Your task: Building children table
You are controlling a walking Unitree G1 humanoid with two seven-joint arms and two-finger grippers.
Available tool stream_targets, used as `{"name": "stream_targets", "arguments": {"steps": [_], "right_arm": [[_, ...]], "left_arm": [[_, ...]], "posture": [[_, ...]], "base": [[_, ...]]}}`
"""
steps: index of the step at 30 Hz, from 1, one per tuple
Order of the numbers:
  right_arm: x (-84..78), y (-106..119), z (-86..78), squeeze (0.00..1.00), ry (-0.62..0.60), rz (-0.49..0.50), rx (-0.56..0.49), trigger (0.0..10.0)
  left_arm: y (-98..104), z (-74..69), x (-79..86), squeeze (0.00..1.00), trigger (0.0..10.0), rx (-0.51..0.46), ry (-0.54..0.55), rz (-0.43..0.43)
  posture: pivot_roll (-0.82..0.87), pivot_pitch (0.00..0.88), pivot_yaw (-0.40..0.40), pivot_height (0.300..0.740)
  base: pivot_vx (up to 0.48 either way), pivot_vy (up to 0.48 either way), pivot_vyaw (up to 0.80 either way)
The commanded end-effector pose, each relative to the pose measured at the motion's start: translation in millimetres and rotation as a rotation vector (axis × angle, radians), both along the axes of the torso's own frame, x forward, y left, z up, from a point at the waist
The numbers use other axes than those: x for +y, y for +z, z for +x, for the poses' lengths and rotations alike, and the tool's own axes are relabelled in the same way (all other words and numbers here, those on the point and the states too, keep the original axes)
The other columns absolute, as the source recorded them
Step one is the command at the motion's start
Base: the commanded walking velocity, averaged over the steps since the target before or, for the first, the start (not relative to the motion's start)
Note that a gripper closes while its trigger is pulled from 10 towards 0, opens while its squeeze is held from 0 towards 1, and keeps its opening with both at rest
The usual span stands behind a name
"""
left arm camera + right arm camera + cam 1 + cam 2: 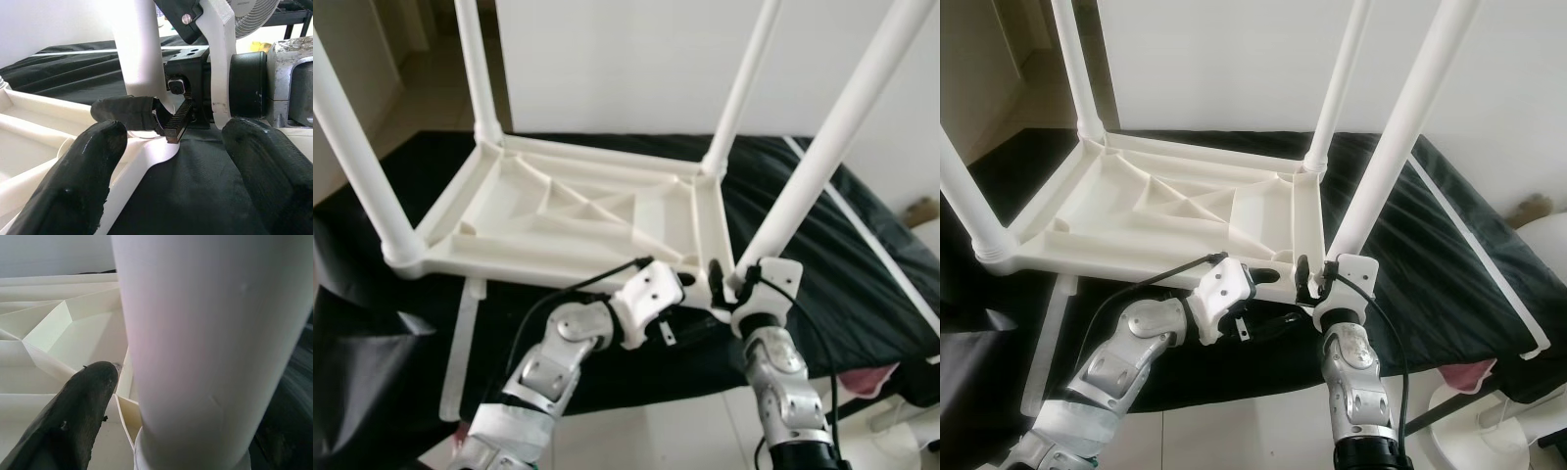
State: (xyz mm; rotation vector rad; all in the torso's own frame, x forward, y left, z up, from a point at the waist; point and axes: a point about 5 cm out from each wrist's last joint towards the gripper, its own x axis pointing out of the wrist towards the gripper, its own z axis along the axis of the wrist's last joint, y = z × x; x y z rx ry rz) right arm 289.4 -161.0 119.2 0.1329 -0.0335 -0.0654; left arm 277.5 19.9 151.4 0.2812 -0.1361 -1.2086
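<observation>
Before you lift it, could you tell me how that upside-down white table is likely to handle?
The table looks like thin ribbed plastic, so it is probably light yet fairly stiff. With four long legs pointing up it may feel top-heavy and wobble. The right hand is open at the near leg's base; that smooth tube could slip.

- No readable text, labels, brands, numbers or signs.
- Table (578, 211), legs, black cloth (862, 274): unmarked.
- Gripper housings: plain, no lettering legible.
</observation>
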Motion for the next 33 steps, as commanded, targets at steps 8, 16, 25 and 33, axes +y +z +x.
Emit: {"name": "stream_targets", "arguments": {"steps": [8, 16, 25, 33], "right_arm": [[-1.8, -4.4, -3.8, 0.0, 0.003, -0.015, 0.012, 10.0], [-11.8, -2.4, -4.5, 0.0, 0.116, -0.049, -0.009, 10.0], [-30.4, 5.7, -1.1, 0.0, 0.326, -0.148, -0.04, 10.0], [-34.3, 0.3, 8.6, 0.0, 0.452, -0.248, 0.003, 10.0]], "left_arm": [[-1.4, -0.5, -0.2, 0.0, 10.0, -0.007, 0.041, 0.007], [-0.8, -0.8, -1.9, 0.0, 10.0, -0.007, 0.029, 0.011], [-2.3, -4.3, -5.5, 0.0, 10.0, -0.004, 0.005, 0.019], [-2.9, -5.1, -7.1, 0.0, 10.0, -0.013, -0.002, 0.031]], "posture": [[0.07, 0.0, -0.067, 0.74], [0.06, 0.0, -0.064, 0.74], [0.06, 0.0, -0.061, 0.74], [0.06, 0.0, -0.061, 0.74]], "base": [[0.0, 0.0, 0.0], [0.0, 0.0, 0.0], [0.0, 0.0, 0.0], [0.0, 0.0, 0.0]]}}
